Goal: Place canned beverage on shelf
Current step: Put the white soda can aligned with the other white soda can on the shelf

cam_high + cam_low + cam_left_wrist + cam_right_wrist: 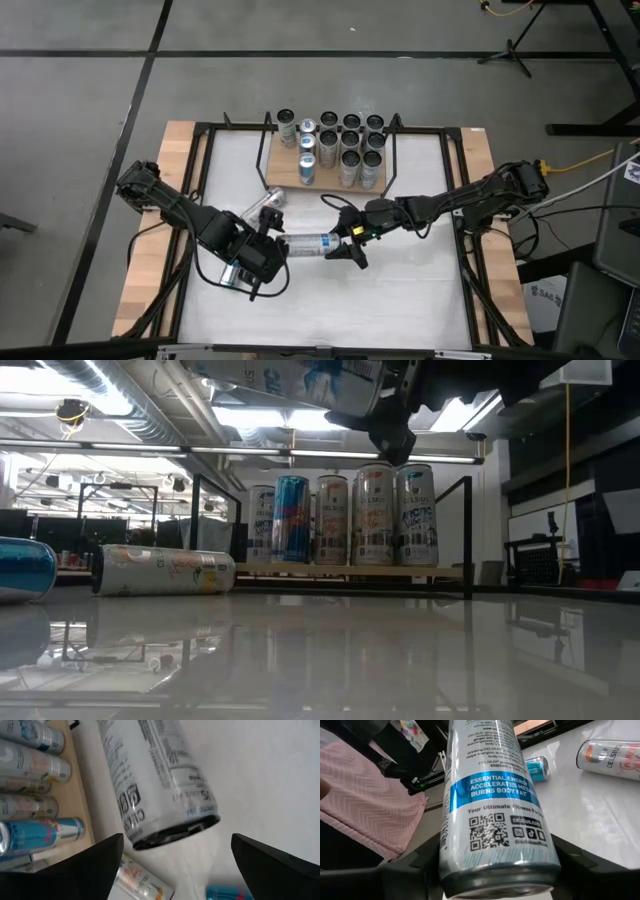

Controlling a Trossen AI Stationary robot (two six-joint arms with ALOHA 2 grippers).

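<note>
White-and-blue canned beverage hangs sideways above the surface, and I see my right gripper with its jaws clamped around one end of it; in the right wrist view the can fills the frame between the two dark fingers. My left gripper sits just beside the can's other end with its jaws spread wide and gripping nothing, the can's end showing in the gap ahead of them in the left wrist view. From the low camera the lifted can is up at the top edge, clear of the surface. Behind it stands the shelf, a light wooden board in a black rod frame, already carrying a cluster of upright cans. Two more cans lie on their sides on the surface, a white one with coloured print and a blue one near it
</note>
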